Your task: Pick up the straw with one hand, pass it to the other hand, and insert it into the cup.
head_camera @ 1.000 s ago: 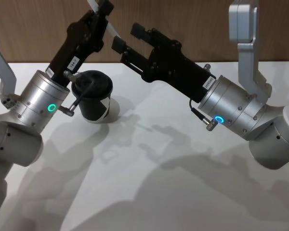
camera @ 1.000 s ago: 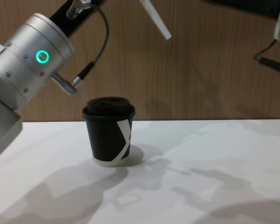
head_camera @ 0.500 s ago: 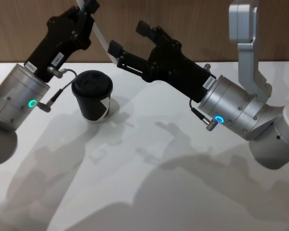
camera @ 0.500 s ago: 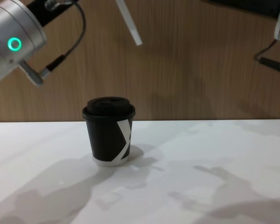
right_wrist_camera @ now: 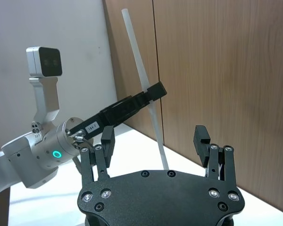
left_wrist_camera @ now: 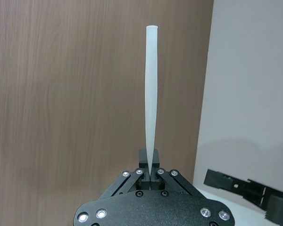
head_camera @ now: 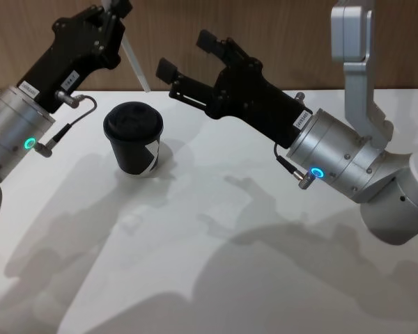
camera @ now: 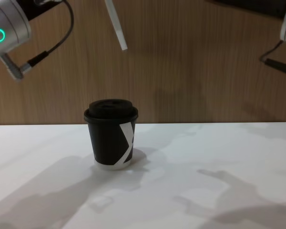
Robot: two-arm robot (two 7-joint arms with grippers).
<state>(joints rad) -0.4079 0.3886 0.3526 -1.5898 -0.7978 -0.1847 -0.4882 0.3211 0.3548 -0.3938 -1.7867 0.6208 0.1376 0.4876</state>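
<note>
Two grippers up high, one straw between cup and ceiling

The left gripper [head_camera: 115, 8] hangs above and to the left of the black lidded cup [head_camera: 134, 139], its fingers pinched tight on the white straw [head_camera: 136, 66]. The straw slants down toward the cup, its lower end well above the lid and not touching it. The right gripper [head_camera: 188, 56] hovers above and to the right of the cup, fingers spread wide and holding nothing. The cup stands upright on the white table [head_camera: 195, 264].

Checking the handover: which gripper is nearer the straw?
Left. The left gripper is shut on the straw; the right gripper hangs open to its right, not touching.
</note>
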